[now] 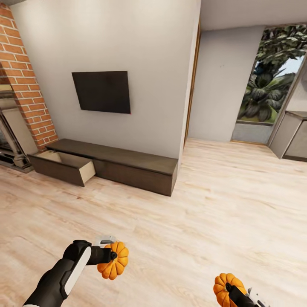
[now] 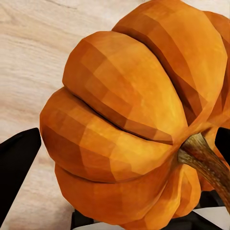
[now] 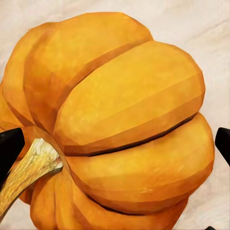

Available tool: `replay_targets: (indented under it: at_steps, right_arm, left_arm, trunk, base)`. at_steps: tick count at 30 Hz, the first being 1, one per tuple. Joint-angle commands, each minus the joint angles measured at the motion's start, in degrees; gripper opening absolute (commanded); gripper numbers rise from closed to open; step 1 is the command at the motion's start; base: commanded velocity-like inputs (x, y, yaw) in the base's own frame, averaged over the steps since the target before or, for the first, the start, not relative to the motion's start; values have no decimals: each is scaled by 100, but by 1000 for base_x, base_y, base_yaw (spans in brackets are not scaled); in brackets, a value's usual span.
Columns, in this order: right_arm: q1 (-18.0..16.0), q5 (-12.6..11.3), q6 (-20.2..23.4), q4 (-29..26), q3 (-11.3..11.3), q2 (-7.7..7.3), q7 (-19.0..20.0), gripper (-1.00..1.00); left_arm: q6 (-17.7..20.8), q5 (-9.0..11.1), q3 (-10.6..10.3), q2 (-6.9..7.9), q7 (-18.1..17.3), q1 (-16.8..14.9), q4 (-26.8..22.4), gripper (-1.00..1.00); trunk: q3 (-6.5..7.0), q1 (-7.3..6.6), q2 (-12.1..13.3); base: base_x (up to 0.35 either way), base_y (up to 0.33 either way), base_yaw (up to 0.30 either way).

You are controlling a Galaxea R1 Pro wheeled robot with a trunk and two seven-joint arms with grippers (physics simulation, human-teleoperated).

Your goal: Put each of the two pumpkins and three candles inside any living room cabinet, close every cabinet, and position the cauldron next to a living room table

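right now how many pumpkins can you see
2. One pumpkin is held in the left gripper, low over the wood floor. The other pumpkin is held in the right gripper at the lower right. None sit elsewhere in view; the open drawer's inside is partly hidden.

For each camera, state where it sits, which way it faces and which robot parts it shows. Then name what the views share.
Head view: high on the robot, facing forward and down at the cabinet with its open drawer; the left pincer and right pincer show.
Left wrist view: along dark fingers at the left pumpkin.
Right wrist view: along the fingers at the right pumpkin.
Shared: each wrist's pumpkin appears in the head view.
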Motion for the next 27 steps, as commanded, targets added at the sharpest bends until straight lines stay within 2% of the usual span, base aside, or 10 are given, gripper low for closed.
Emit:
replay_targets:
  at_steps: [1, 20, 27]
  right_arm:
    - [-2, -53, -5, -5, -2, 0, -6, -100]
    - [-2, -34, -7, -7, 16, 9, 1, -100]
    - [-2, -34, -7, -8, 16, 9, 1, -100]
  left_arm:
    - [19, 32, -12, 6, 13, -6, -4, -100]
    - [19, 32, -2, 16, 9, -6, -4, -100]
    - [19, 32, -2, 11, 10, -6, -4, -100]
  trunk:
    - [-5, 3, -3]
    - [-5, 3, -3]
    - [-5, 3, -3]
  base:
    - [297, -132, 283]
    - [306, 5, 290]
    - [329, -71, 291]
